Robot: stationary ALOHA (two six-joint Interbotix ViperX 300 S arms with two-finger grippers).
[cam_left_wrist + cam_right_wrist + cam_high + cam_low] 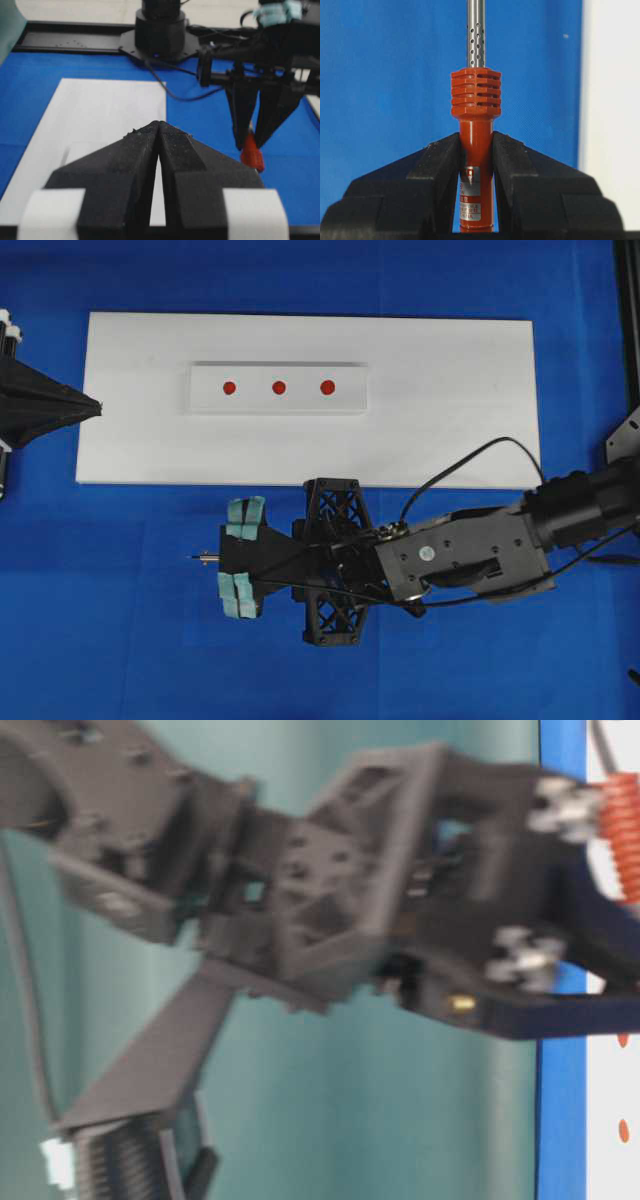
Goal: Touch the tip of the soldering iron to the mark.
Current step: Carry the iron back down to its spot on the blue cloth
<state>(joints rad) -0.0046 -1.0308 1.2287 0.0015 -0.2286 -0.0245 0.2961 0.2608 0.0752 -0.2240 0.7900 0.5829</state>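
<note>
My right gripper (226,558) is shut on the soldering iron's red-orange handle (476,145), just behind its ribbed collar. The silver shaft (476,30) runs out ahead of the fingers. Its dark tip (195,558) points left over the blue cloth, in front of the white board's near edge. Three red marks (229,388), (279,388), (327,387) sit in a row on a raised white strip (278,400) on the board. The tip is well clear of them. My left gripper (96,407) is shut and empty at the board's left end (159,125).
The white board (450,410) lies on a blue cloth (120,620). The iron's black cord (480,452) loops over the board's near right corner and the right arm. A black rail (630,320) runs along the right edge.
</note>
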